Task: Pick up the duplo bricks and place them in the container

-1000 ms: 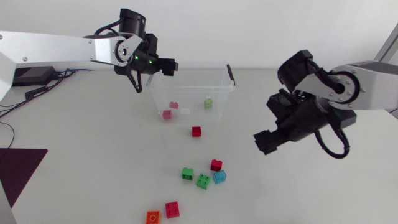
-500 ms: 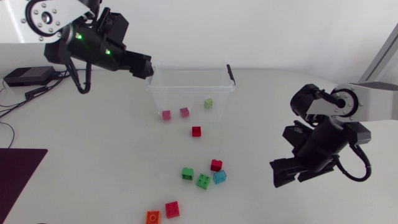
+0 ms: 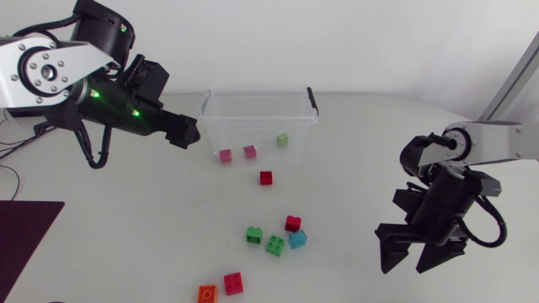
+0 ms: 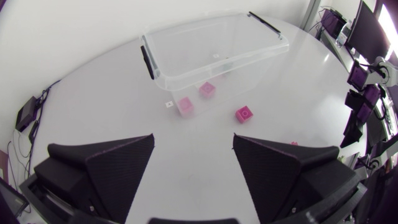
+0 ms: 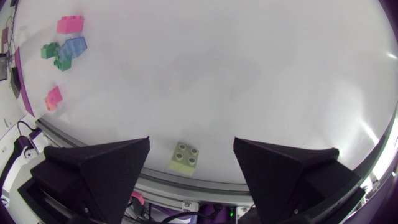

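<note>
A clear container (image 3: 303,114) stands at the back middle, holding two pink bricks (image 3: 225,155) (image 3: 249,151) and a light green one (image 3: 283,140). My left gripper (image 3: 187,133) hovers just left of it, open and empty; ahead of the left gripper (image 4: 193,162) lie the container (image 4: 149,59) and a red brick (image 4: 244,114). That red brick (image 3: 266,177) sits in front of the container. A cluster of red (image 3: 292,223), green (image 3: 275,245) and blue (image 3: 296,240) bricks lies further forward. My right gripper (image 3: 414,257) is open at the front right, above a pale green brick (image 5: 185,157).
A red brick (image 3: 233,283) and an orange brick (image 3: 207,294) lie by the front edge. The pale green brick sits close to the table's edge (image 5: 205,183). A dark mat (image 3: 25,227) lies at the left.
My left arm has drawn back from over the container to its left and opened; a second pink brick now lies inside. My right arm swung towards the front right edge.
</note>
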{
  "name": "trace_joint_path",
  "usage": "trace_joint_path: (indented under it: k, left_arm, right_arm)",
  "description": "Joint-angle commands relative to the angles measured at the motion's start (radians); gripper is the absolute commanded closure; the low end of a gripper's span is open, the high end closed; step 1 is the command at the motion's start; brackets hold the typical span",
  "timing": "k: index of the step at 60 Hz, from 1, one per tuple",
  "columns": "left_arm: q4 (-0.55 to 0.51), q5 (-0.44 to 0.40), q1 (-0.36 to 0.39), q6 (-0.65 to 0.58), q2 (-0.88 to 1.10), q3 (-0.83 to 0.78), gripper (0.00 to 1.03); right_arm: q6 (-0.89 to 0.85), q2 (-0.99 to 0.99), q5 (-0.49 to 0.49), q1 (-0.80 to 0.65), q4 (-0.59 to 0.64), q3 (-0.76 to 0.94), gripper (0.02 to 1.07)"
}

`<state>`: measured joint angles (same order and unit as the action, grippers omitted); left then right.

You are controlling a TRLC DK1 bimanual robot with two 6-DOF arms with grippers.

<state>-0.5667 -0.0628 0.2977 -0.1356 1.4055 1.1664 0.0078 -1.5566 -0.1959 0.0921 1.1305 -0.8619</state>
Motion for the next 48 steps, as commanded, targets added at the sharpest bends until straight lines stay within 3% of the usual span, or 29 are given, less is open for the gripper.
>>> trace_joint_path:
  k: [1, 36, 48]
  left_arm:
    - [0.002, -0.002, 0.009, -0.009, -0.023, -0.042, 0.14]
    - [0.004, -0.002, 0.024, -0.007, -0.053, -0.093, 0.14]
    - [0.002, 0.003, 0.034, -0.007, -0.057, -0.09, 0.14]
  right_arm:
    - [0.011, -0.031, -0.011, 0.008, 0.017, 0.014, 0.1]
    - [0.072, -0.281, -0.016, 0.021, 0.061, -0.008, 0.1]
    - [0.08, -0.327, -0.022, 0.028, 0.063, -0.011, 0.23]
